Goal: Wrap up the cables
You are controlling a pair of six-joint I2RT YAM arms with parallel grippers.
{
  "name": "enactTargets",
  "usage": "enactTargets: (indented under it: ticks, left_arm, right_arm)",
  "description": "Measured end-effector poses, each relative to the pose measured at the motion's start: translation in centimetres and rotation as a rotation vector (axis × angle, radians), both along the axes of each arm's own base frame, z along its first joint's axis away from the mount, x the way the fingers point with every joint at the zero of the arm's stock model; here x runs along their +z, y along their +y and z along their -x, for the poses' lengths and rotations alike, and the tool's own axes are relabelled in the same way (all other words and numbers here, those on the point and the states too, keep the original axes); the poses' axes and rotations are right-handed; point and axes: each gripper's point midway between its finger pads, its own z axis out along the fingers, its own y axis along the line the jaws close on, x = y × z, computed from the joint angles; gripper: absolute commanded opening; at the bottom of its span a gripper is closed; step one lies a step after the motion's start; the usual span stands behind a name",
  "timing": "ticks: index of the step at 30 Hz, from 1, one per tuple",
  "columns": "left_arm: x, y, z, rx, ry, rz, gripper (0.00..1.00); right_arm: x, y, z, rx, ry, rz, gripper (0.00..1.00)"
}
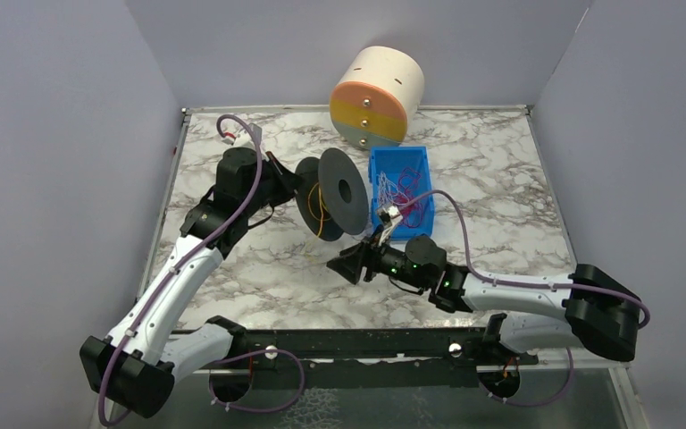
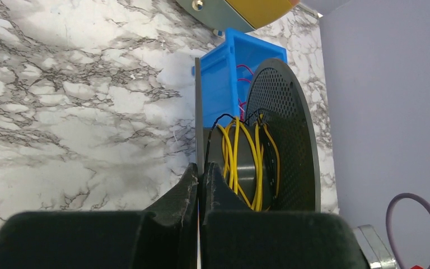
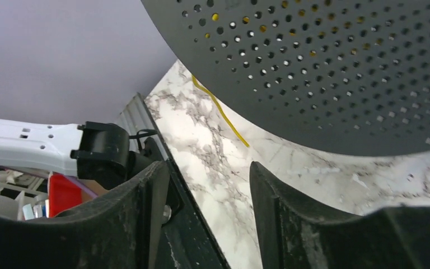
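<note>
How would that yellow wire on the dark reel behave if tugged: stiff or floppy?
Probably floppy: the yellow wire lies in loose, uneven loops on the reel, one end trailing free. It looks very thin, so likely light and hard to pinch. A tug would probably pull loops off rather than shift the reel.

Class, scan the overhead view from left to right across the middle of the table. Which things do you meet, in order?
left gripper → black spool → blue bin

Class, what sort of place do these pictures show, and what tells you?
Probably a robotics lab test cell: a left arm and right arm mounted at a marble-patterned table, plain walls boxing it in, plus a spool.
</note>
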Motion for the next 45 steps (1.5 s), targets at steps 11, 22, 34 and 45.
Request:
enactTargets:
  ticks: [11,22,34,45]
  left_arm:
    - [1.2,-0.1,0.5,0.040,-0.012,0.121,0.00]
    - [2.0,-0.1,0.9,0.057,-0.012,0.183,0.00]
    - [2.9,0.0,1.4,0.056,-0.029,0.208,0.00]
    - [2.9,0.0,1.4,0.056,-0.030,0.208,0.00]
  right_arm:
    - [1.3,3.8,1.0,0.092,-0.115,-0.057,0.67]
    - [-0.2,5.1,-0.3,0.009,-0.207,-0.039,0.62]
    - [0.1,5.5,-0.8,-0.055,-0.275,-0.051,0.58]
    - [-1.2,4.2,-0.7,-0.080,-0.307,-0.016,0.59]
